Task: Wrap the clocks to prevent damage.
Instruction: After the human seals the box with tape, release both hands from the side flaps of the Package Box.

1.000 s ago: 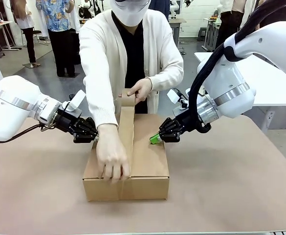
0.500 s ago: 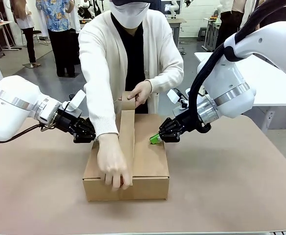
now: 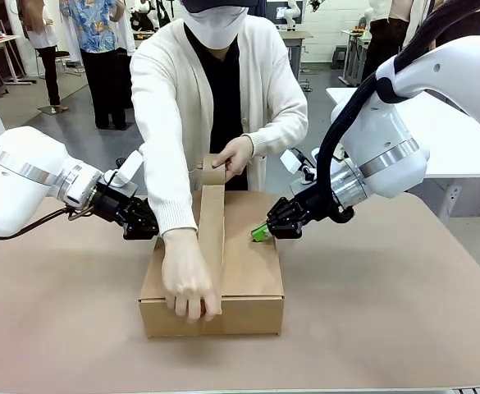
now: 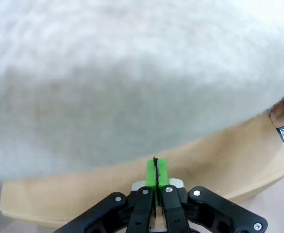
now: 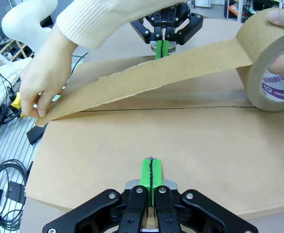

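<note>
A closed cardboard box sits mid-bench, flaps shut so its contents are hidden. A person's hand presses a strip of brown tape over its near edge while the other hand holds the roll at the far edge. The left tool and right tool, both pinched together and empty, sit at the box's left and right edges.

Bright, even indoor light falls from overhead, leaving only a faint, soft shadow along the cardboard box on the bench. The front view is sharp. In the left wrist view a white sleeve sits so close that it is a featureless blur, while the green fingers are crisp. The right wrist view bows straight edges near its borders.
</note>
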You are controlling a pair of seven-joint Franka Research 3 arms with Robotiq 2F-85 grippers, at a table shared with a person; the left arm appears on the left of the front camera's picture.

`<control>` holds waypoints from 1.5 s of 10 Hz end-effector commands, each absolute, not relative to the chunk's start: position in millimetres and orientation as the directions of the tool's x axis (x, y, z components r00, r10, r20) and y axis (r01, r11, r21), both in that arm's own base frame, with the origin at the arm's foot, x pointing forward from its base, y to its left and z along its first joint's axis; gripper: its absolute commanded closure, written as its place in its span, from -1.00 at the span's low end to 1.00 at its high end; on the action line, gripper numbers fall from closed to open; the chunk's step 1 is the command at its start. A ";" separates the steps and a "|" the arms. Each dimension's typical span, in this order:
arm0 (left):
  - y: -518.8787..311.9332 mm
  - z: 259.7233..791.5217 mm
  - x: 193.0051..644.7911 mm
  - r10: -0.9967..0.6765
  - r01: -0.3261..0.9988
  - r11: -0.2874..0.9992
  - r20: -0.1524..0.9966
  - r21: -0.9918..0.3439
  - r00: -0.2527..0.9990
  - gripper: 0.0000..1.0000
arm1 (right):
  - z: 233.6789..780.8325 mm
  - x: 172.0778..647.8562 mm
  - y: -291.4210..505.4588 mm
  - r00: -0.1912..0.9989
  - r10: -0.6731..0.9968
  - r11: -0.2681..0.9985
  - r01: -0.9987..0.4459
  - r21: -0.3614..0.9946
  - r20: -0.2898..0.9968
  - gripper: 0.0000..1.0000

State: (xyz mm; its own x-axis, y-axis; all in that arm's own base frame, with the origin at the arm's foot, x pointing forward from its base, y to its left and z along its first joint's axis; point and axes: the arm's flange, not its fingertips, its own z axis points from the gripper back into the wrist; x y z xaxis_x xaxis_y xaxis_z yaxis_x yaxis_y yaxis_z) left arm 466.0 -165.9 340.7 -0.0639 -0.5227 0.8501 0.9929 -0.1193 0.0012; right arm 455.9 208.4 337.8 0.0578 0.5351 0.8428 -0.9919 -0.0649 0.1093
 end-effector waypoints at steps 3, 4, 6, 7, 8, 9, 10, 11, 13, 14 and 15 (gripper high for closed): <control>-164.7 337.2 465.7 -0.528 0.994 -0.112 0.847 0.000 -0.060 0.99 | 332.8 454.6 209.1 0.073 0.533 -0.054 -0.991 0.120 0.843 0.98; -164.7 337.2 465.7 -0.528 0.994 -0.112 0.847 0.000 -0.060 0.99 | 332.8 454.6 209.1 0.073 0.533 -0.054 -0.991 0.120 0.843 0.98; -164.7 337.2 465.7 -0.528 0.994 -0.112 0.847 0.000 -0.060 0.99 | 332.8 454.6 209.1 0.073 0.533 -0.054 -0.991 0.120 0.843 0.98; -164.7 337.2 465.7 -0.528 0.994 -0.112 0.847 0.000 -0.060 0.99 | 332.8 454.6 209.1 0.073 0.533 -0.054 -0.991 0.120 0.843 0.98; -164.7 337.2 465.7 -0.528 0.994 -0.112 0.847 0.000 -0.060 0.99 | 332.8 454.6 209.1 0.073 0.533 -0.054 -0.991 0.120 0.843 0.98; -164.7 337.2 465.7 -0.528 0.994 -0.112 0.847 0.000 -0.060 0.99 | 332.8 454.6 209.1 0.073 0.533 -0.054 -0.991 0.120 0.843 0.98; -164.7 337.2 465.7 -0.528 0.994 -0.112 0.847 0.000 -0.060 0.99 | 332.8 454.6 209.1 0.073 0.533 -0.054 -0.991 0.120 0.843 0.98; -164.7 337.2 465.7 -0.528 0.994 -0.112 0.847 0.000 -0.060 0.99 | 332.8 454.6 209.1 0.073 0.533 -0.054 -0.991 0.120 0.843 0.98; -164.7 337.2 465.7 -0.528 0.994 -0.112 0.847 0.000 -0.060 0.99 | 332.8 454.6 209.1 0.073 0.533 -0.054 -0.991 0.120 0.843 0.98; -164.7 337.2 465.7 -0.528 0.994 -0.112 0.847 0.000 -0.060 0.99 | 332.8 454.6 209.1 0.073 0.533 -0.054 -0.991 0.120 0.843 0.98; -164.7 337.2 465.7 -0.528 0.994 -0.112 0.847 0.000 -0.060 0.99 | 332.8 454.6 209.1 0.073 0.533 -0.054 -0.991 0.120 0.843 0.98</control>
